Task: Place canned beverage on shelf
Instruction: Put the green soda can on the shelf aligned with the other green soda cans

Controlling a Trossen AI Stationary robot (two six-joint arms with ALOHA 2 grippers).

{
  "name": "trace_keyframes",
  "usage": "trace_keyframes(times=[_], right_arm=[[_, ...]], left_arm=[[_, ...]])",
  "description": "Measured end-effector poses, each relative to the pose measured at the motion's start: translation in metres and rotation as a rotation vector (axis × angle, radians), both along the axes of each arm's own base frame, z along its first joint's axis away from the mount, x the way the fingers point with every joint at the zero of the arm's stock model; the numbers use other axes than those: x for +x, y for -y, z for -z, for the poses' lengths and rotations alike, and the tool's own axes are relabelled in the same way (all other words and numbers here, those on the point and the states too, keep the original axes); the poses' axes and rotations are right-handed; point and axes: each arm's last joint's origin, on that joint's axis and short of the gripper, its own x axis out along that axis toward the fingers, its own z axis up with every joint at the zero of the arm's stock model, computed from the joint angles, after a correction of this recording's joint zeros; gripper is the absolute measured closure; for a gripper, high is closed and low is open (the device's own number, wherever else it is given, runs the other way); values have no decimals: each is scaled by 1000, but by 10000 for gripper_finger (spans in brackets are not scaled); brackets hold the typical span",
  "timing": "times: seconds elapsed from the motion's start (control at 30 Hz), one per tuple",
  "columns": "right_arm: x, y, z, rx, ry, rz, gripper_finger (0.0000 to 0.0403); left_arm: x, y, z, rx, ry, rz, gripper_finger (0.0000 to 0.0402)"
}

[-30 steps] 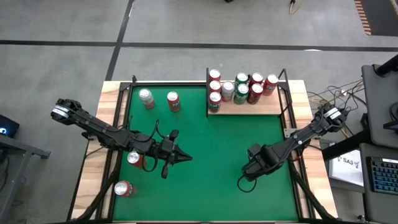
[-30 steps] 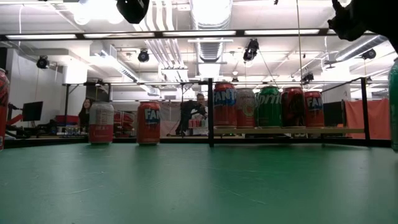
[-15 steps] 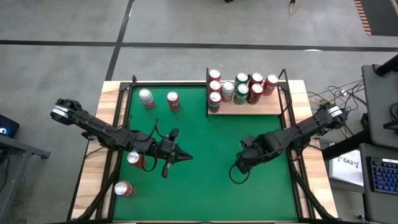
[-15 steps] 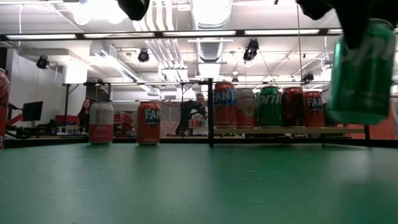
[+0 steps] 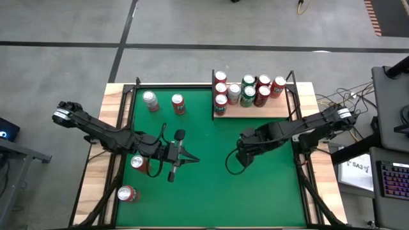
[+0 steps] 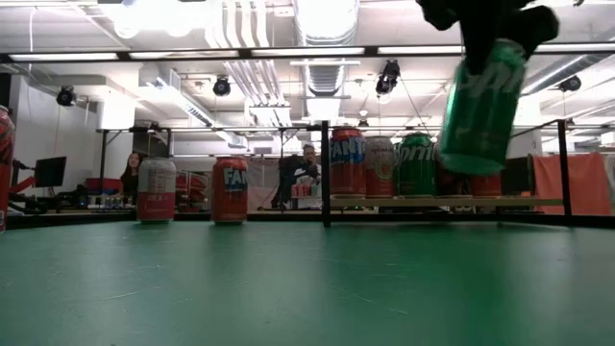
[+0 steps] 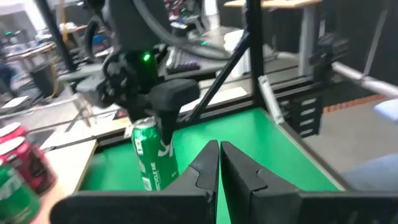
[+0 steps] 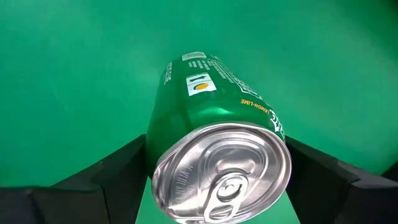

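A green can (image 6: 480, 106) hangs over the green tabletop, with my right gripper (image 5: 238, 155) shut on it; the gripper hides it in the high view. The left wrist view shows the same can (image 7: 154, 155) in the air. The shelf (image 5: 271, 112), a pale wooden board at the far right, carries several upright cans. My left gripper (image 5: 193, 160) is shut and empty above the table's left half, pointing toward the table's right side. My right gripper pinches the green can's side wall just below its top rim (image 8: 163, 134), one finger (image 8: 118, 171) on each side. The fingers come from above, pointing steeply down. The can hangs below them, lifted clear of the table and slightly tilted.
A silver can (image 5: 150, 101) and a red can (image 5: 178, 104) stand at the far left of the table. Two more cans (image 5: 139, 163) (image 5: 127, 193) stand near the left edge under my left arm. Black rods (image 5: 213, 96) edge the shelf.
My right gripper has carried the green can up and toward the table's left and far side; the can now hangs clear and tilted. My left gripper has rolled about its own axis and risen a little, staying shut.
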Motion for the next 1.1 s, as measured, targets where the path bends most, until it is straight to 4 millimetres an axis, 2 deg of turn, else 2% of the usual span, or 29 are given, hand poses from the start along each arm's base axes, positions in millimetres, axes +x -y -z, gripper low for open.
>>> trace_keyframes(times=[0.2,0.4,0.5,0.63,0.77,0.87,0.97,1.1], right_arm=[[5,1,0,-201,96,3,105],[15,-14,10,-334,287,32,105],[18,-17,12,-373,355,52,105],[23,-18,11,-427,431,65,105],[25,-18,10,-439,448,52,105],[26,-19,10,-440,452,51,105],[26,-18,10,-454,456,53,105],[27,-18,9,-464,474,52,105]], left_arm=[[8,-1,17,-11,-51,-127,402],[26,6,34,-33,-48,-127,383],[35,9,42,5,-87,-125,347],[48,13,48,72,-120,-155,268],[59,11,50,171,-148,-387,174],[65,9,58,256,-189,-517,118],[71,10,68,294,-212,-567,85],[82,11,76,325,-221,-641,73]])
